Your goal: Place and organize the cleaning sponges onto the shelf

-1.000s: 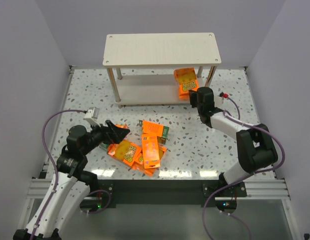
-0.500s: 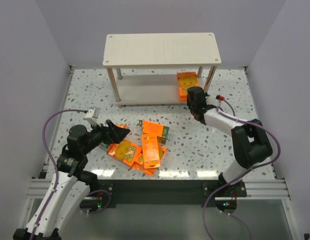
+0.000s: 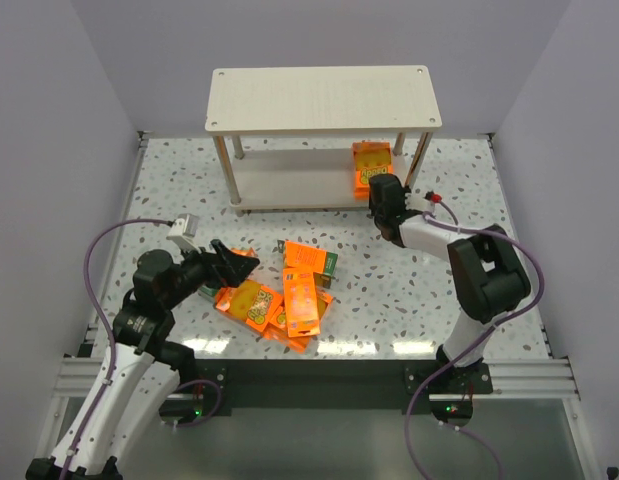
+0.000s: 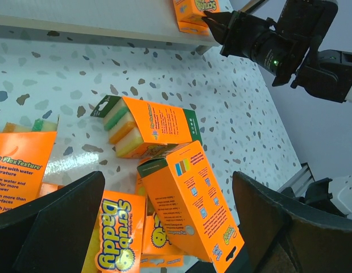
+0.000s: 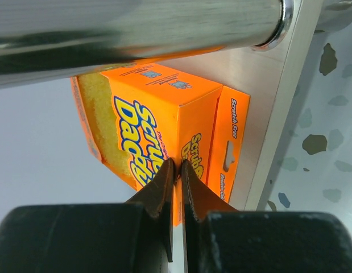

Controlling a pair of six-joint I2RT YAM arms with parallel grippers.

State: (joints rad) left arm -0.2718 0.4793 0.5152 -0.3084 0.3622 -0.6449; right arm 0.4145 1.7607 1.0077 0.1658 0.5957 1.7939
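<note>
Shelved pack: one small bright-orange sponge pack (image 3: pixel 370 160) lies on the lower board, at the right end of the two-tier pale wooden shelf (image 3: pixel 319 95). Its yellow sponge face and blue lettering show, and the hang-tab points toward the board's edge.
Change: over the last second it shifted slightly and now sits squarer, so this looks like tidying, not placing.
Right gripper (image 5: pixel 177 162): swung leftward, fingers clenched, tips against the pack's corner.
Loose packs (image 3: pixel 289 295): heaped near-left on the speckled table (image 3: pixel 409 290).
Left gripper (image 3: pixel 237 262): spread wide, holding nothing, at the heap.
</note>
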